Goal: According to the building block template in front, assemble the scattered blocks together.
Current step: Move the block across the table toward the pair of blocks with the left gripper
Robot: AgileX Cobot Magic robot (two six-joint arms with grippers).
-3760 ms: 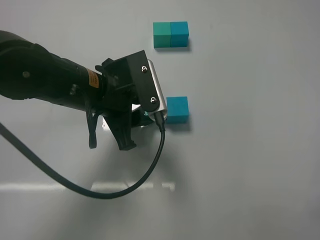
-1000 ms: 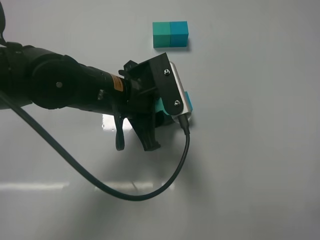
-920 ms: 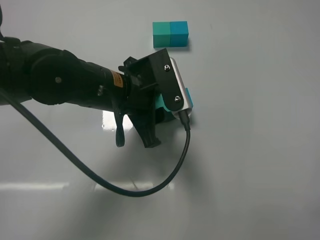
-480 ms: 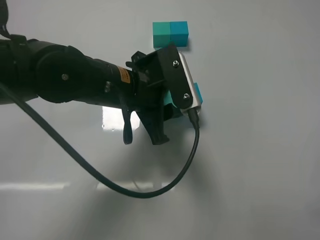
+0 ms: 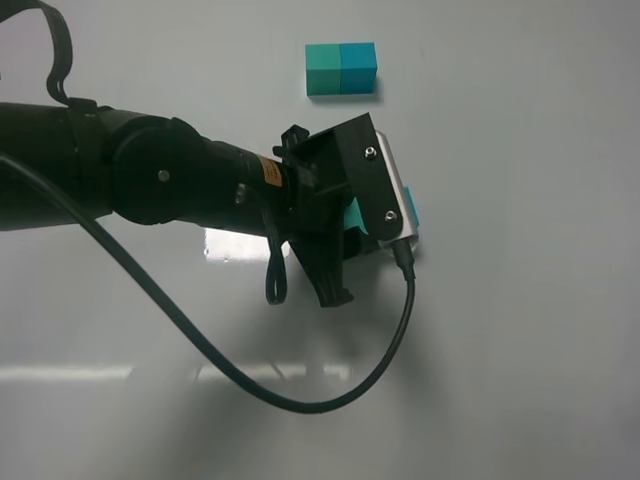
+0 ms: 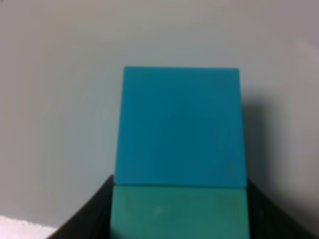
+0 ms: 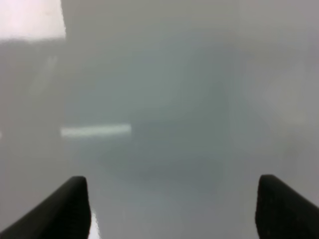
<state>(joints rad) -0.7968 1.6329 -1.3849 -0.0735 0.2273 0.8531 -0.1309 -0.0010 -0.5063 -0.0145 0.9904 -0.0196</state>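
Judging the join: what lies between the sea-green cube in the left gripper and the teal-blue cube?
Nothing: the left wrist view shows the sea-green cube touching the teal-blue cube, no gap visible.

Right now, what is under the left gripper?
Slivers of the sea-green cube and teal-blue cube show; the left gripper hides the rest. Its wrist view shows them touching.

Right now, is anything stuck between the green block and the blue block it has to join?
No, nothing visible. In the left wrist view the green block sits flush against the blue block, with no gap showing.
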